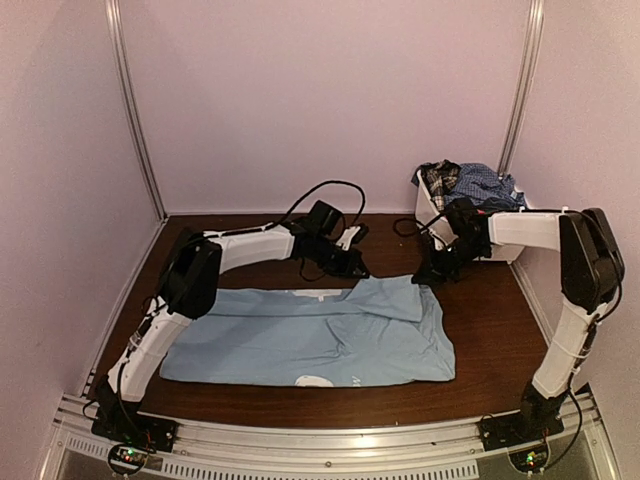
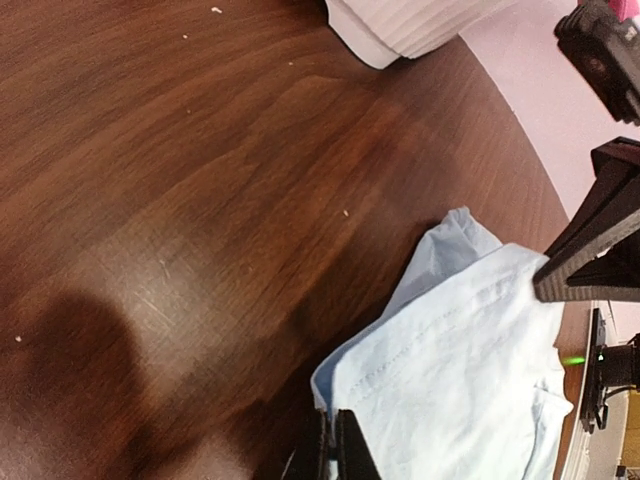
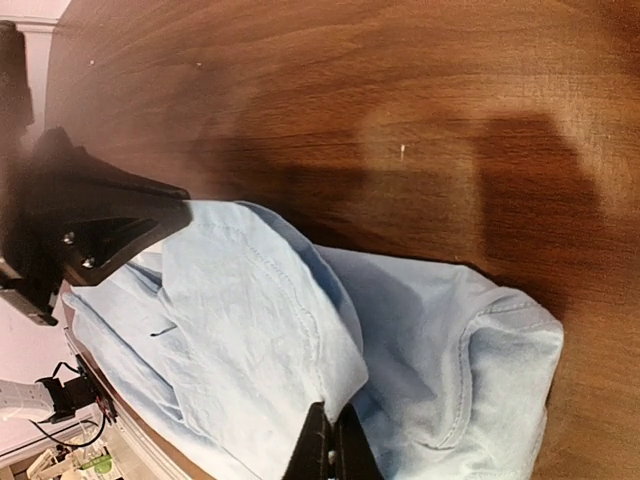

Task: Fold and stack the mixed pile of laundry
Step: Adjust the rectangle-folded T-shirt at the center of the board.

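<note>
At the near rail, your two arm bases flank a light blue T-shirt [image 1: 320, 335] spread across the dark wooden table [image 1: 490, 330], lying mostly flat, with its far right part doubled over into a rumpled fold. Your left gripper [image 1: 352, 268] reaches in at the shirt's far edge near the middle, and the wrist view shows its jaws pressed together on the hem of the blue cloth. Your right gripper [image 1: 425, 278] sits just beside it at the far right corner of the shirt, its jaws likewise pinched tight on a fold of the same fabric. The two grippers are near each other but apart, both low over the table. Behind the right arm, at the far right corner of the table, a white basket [image 2: 400, 25] holds a blue small-check shirt [image 1: 485, 183] and a black-white plaid piece [image 1: 438, 178], heaped above its rim.
</note>
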